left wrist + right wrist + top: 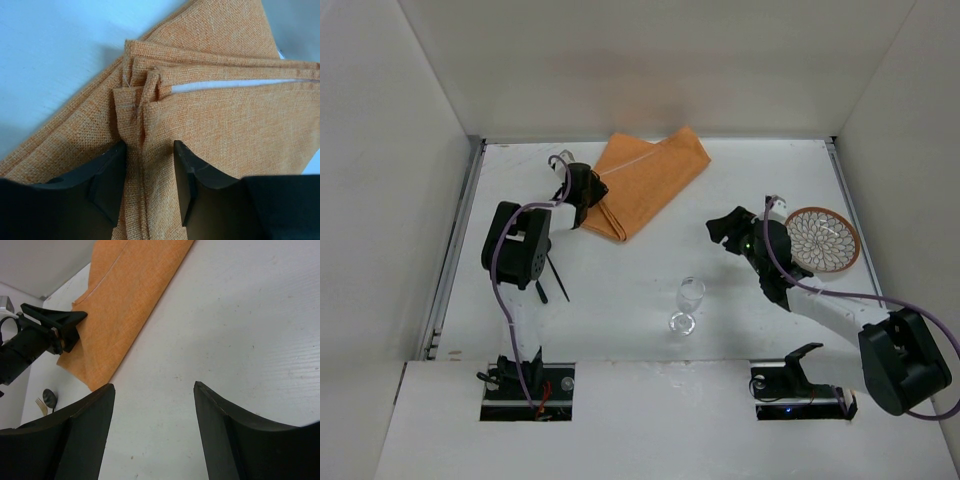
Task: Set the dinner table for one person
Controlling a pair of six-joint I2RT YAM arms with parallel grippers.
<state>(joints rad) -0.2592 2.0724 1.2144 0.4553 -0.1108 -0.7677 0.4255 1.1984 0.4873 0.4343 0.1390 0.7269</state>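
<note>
My left end effector (149, 185) straddles the hem of the folded orange cloth placemat (215, 130), jaws parted; my right end effector (154, 410) is released. I should clench deep, then lift slowly off the white tabletop (50, 45).

Soft overhead light is brightening the large matte-white dinner table (660, 260), throwing faint shadows. The left gripper's black fingers (107, 185) are blurring close up; the folded orange woven cloth (215, 130) is showing crisp.

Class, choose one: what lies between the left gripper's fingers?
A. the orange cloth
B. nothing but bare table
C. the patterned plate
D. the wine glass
A: the left wrist view shows the left gripper with a finger on either side of a fold of the cloth.
</note>
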